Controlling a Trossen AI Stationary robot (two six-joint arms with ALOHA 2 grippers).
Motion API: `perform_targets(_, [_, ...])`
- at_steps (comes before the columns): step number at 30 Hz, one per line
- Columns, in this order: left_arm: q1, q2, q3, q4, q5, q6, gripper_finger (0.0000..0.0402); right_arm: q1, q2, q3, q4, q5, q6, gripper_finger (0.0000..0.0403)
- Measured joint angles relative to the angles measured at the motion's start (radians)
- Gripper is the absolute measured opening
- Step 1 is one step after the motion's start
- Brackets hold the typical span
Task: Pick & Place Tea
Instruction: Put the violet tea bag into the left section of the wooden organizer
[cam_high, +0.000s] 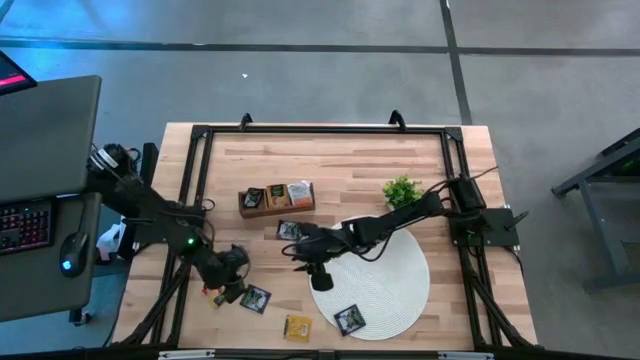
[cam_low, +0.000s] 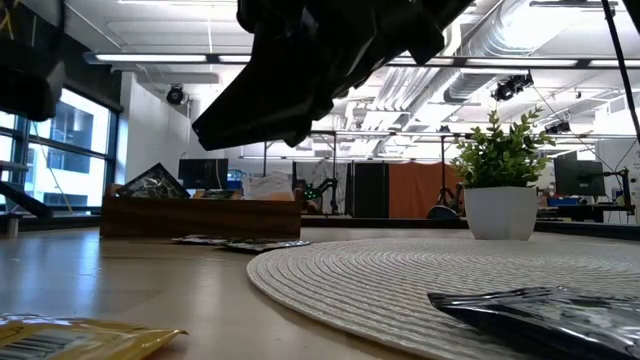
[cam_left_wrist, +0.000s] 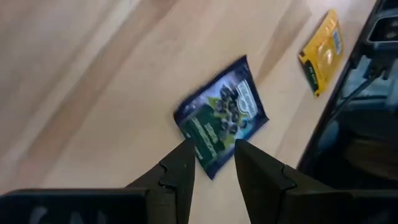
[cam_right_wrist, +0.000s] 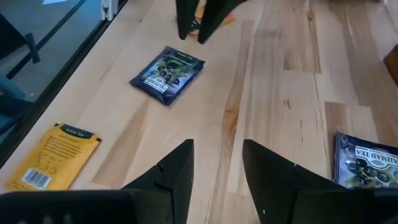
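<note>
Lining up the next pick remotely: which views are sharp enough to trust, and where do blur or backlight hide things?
High view: evenly lit, sharp. Low view: bright windows and ceiling lights silhouette the overhead arm; the nearest black foil tea packet is soft. Left wrist view: the dark blue square tea packet is slightly blurred, its print unreadable. Right wrist view: clear; the flat yellow tea packet reads well.

You've got a pale wood plank table (cam_high: 340, 160), smooth, light satin sheen. Round white mat (cam_low: 420, 275) looks woven, ribbed, matt. Tea packets (cam_right_wrist: 166, 74) look like glossy printed foil/paper; yellow one (cam_right_wrist: 53, 155) more matt. Tray (cam_low: 200, 215) is brown wood, matt. Plant pot (cam_low: 503, 212) smooth white.
</note>
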Motion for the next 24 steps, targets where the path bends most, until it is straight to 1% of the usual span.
perform_targets(3, [-0.045, 0.000, 0.000, 0.002, -0.047, -0.070, 0.0112, 0.004, 0.004, 0.000, 0.010, -0.034, -0.037, 0.0133])
perform_targets(5, [-0.070, 0.004, 0.001, 0.005, -0.075, -0.112, 0.0112, 0.018, 0.027, 0.000, 0.060, -0.084, -0.061, 0.0133])
perform_targets(7, [-0.092, 0.009, 0.001, 0.008, -0.099, -0.136, 0.0112, 0.043, 0.068, 0.000, 0.148, -0.111, -0.062, 0.0133])
perform_targets(11, [-0.105, 0.050, 0.001, 0.041, -0.122, -0.151, 0.0112, 0.089, 0.161, 0.003, 0.366, -0.100, -0.061, 0.0123])
perform_targets(13, [-0.102, 0.076, 0.001, 0.042, -0.118, -0.167, 0.0112, 0.100, 0.204, 0.035, 0.404, -0.093, -0.055, 0.0105])
perform_targets(17, [-0.103, 0.121, 0.001, 0.042, -0.107, -0.181, 0.0112, 0.101, 0.301, 0.170, 0.390, -0.081, -0.015, 0.0043])
perform_targets(19, [-0.102, 0.139, 0.002, 0.048, -0.107, -0.196, 0.0112, 0.101, 0.349, 0.259, 0.332, -0.080, -0.008, 0.0012])
perform_targets(20, [-0.102, 0.143, 0.002, 0.049, -0.107, -0.199, 0.0112, 0.102, 0.374, 0.301, 0.286, -0.074, -0.009, 0.0007])
perform_targets(23, [-0.103, 0.151, 0.003, 0.050, -0.111, -0.197, 0.0112, 0.103, 0.450, 0.413, 0.128, -0.040, 0.007, 0.0017])
perform_targets(24, [-0.103, 0.151, 0.003, 0.051, -0.112, -0.196, 0.0112, 0.102, 0.473, 0.445, 0.104, -0.036, 0.014, 0.0017])
